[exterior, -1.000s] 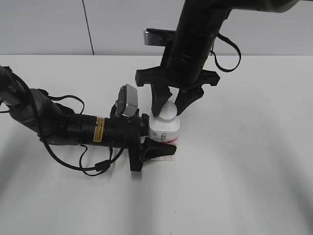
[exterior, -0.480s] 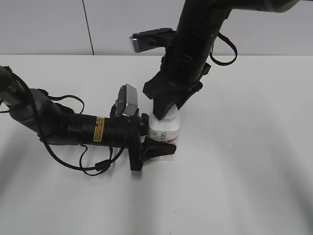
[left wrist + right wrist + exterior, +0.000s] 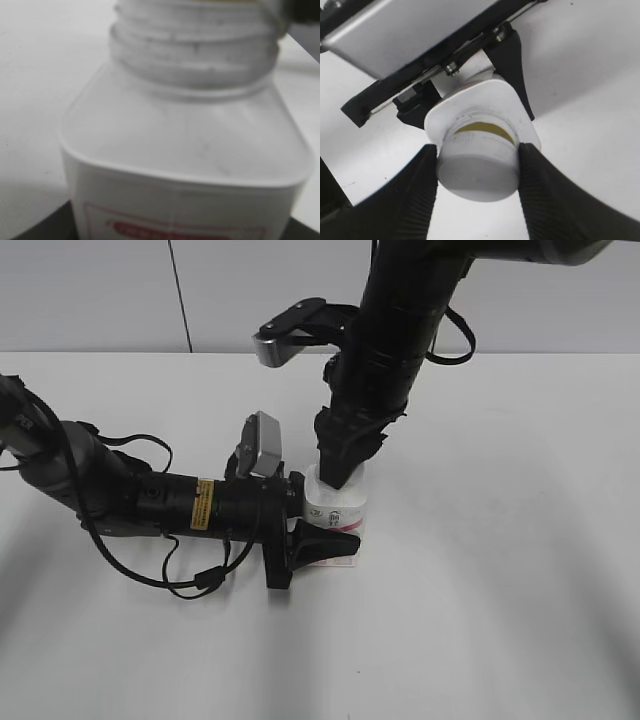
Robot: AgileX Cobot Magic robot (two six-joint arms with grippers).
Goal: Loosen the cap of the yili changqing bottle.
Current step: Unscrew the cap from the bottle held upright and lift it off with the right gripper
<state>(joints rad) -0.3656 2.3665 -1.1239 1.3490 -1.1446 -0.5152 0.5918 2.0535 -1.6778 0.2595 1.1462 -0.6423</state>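
The cap (image 3: 479, 172) is clamped between the right gripper's (image 3: 479, 185) jaws; the bottle (image 3: 338, 512) is gripped by the left gripper (image 3: 312, 540).

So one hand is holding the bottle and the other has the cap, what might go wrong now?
1. In the right wrist view the cap sits tilted, lifted off the neck with a yellowish gap showing. It may slip from the right hand and drop.
2. The left hand grips the bottle only low down. A sideways pull from above might tip or twist it.
3. If the bottle holds liquid, which cannot be seen, a tilt might spill it onto the table.
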